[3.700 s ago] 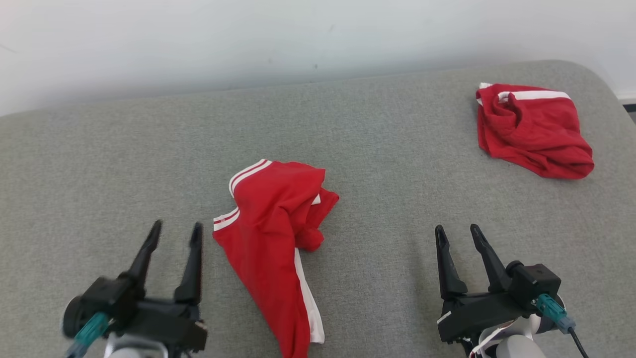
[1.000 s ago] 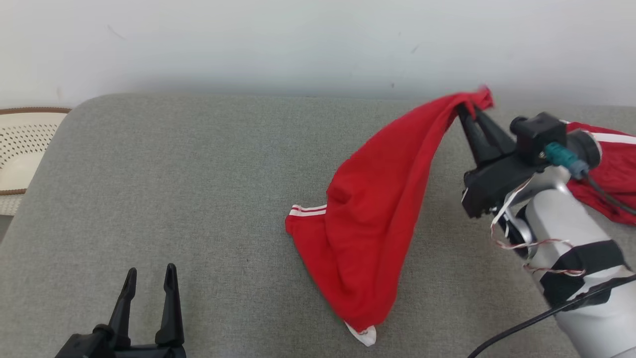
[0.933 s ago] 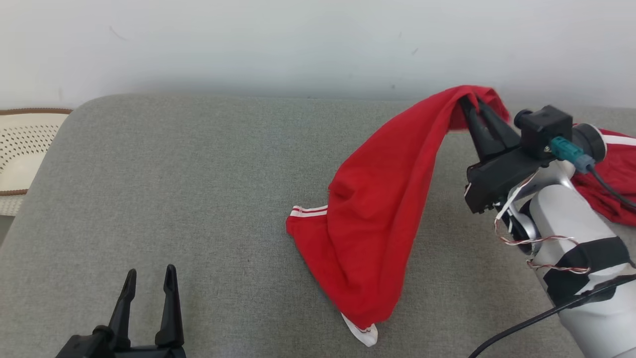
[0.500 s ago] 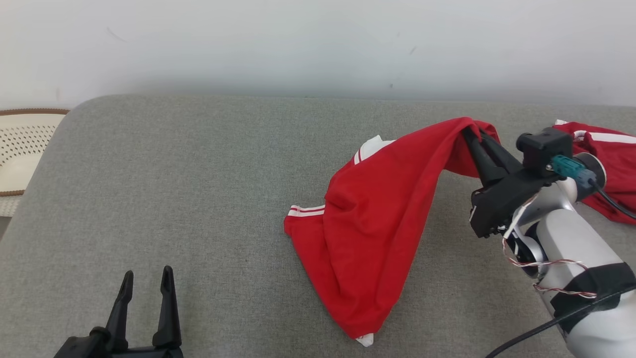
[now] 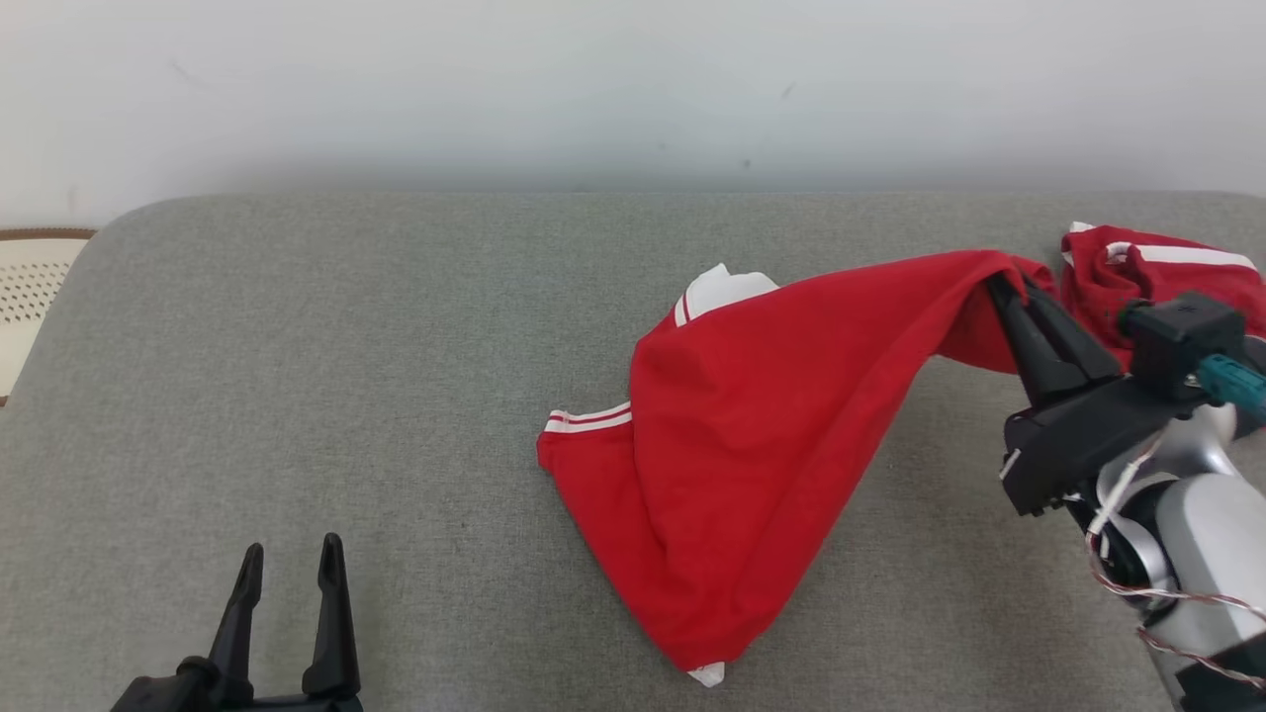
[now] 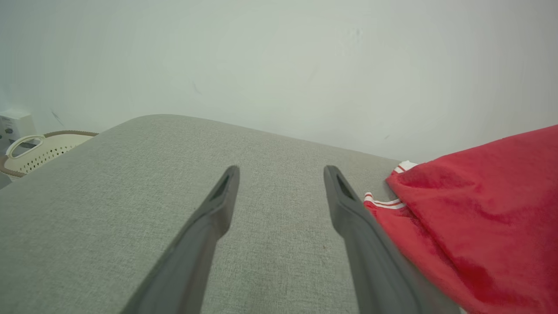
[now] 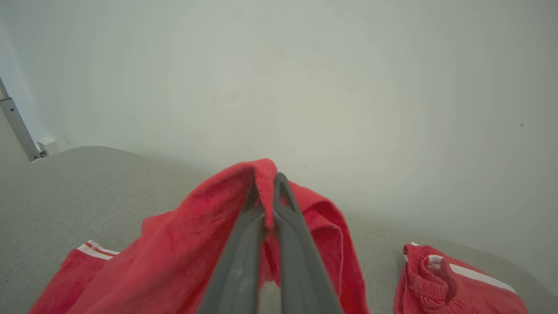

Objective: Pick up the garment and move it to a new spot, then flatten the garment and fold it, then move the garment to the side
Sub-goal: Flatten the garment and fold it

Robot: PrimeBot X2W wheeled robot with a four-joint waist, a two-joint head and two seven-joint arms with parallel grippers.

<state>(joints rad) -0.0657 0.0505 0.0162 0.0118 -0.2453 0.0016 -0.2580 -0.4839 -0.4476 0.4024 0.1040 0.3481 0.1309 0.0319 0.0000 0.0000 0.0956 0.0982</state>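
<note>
Lowered garment (image 5: 752, 425) corner from upper right to mid-right with right gripper (image 5: 1009, 287), jaws pinched on the cloth, remainder trailing at centre frame. Kept left gripper (image 5: 292, 546) spread, lower left. Likely laying out for flattening.

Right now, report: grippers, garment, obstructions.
Right gripper shut on red white-striped garment, one end lifted, rest on grey cushion. Left gripper open. Second red garment close behind the grip.

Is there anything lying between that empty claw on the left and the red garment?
Nothing visible. Bare grey cushion lies between the open left gripper and the garment, whose raised end the right gripper pinches. A second red garment lies off to the right, out of the way.
</note>
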